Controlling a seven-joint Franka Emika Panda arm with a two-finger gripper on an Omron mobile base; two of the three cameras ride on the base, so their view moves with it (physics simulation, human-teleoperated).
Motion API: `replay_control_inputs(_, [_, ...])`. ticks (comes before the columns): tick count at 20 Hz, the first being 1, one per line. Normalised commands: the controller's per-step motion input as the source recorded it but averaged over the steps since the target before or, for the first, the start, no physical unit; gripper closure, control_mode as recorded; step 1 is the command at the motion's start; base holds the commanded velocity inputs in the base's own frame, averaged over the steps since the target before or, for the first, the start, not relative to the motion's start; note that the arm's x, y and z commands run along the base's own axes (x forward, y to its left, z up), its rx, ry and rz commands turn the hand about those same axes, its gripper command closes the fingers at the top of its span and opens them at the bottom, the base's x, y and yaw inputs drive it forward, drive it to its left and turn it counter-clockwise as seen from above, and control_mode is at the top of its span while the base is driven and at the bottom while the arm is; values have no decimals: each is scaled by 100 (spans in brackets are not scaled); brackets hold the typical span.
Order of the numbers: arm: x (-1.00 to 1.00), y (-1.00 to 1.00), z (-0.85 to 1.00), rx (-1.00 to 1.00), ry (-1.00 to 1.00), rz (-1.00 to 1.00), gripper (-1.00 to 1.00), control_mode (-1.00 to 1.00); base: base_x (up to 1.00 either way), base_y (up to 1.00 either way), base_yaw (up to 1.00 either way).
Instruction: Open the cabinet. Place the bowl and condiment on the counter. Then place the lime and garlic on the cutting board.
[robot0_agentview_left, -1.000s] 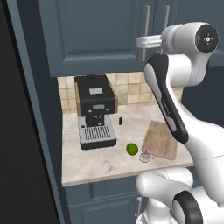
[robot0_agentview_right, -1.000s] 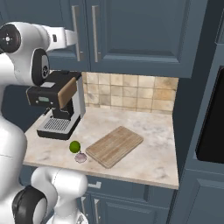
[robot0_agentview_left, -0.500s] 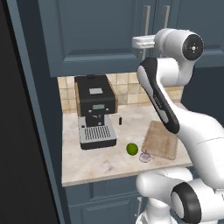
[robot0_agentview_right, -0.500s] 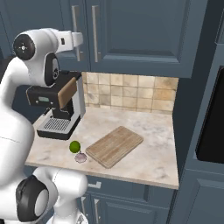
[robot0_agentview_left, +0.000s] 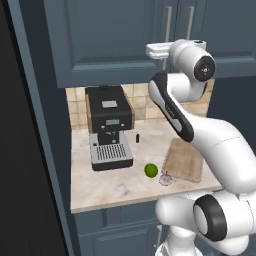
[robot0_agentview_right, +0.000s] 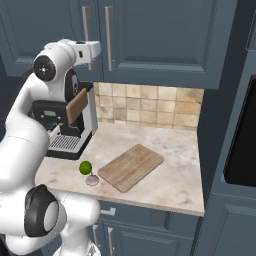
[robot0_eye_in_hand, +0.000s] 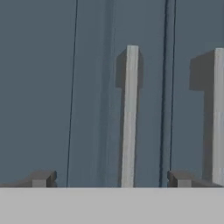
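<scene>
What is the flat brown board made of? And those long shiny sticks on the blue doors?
The cutting board looks like light-brown wood with a matte finish: you can see grain lines running along it. The cabinet handles look like brushed silver metal, pale grey and smooth, though painted plastic could look the same. The cabinet doors look like slate-blue painted panels, probably wood.

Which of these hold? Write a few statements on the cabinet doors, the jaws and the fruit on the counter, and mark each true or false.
1. The slate-blue panelled wall cabinet is shut. True.
2. The round green lime lies on the light-brown wooden cutting board. False: it lies on the beige marbled counter beside the board.
3. The gripper has its jaws wide open before a silver bar handle. True.
4. The pale garlic bulb sits on the black coffee machine. False: it sits on the counter by the lime.
</scene>
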Motion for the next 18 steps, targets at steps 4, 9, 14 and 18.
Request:
replay_control_inputs(4, [45,0,0,2,-8,0,-100,-100,0,0,0])
replay_control_inputs(9, [45,0,0,2,-5,0,-100,-100,0,0,0])
replay_control_inputs(14, [49,0,0,1,-5,0,-100,-100,0,0,0])
replay_control_inputs(18, [52,0,0,1,-4,0,-100,-100,0,0,0])
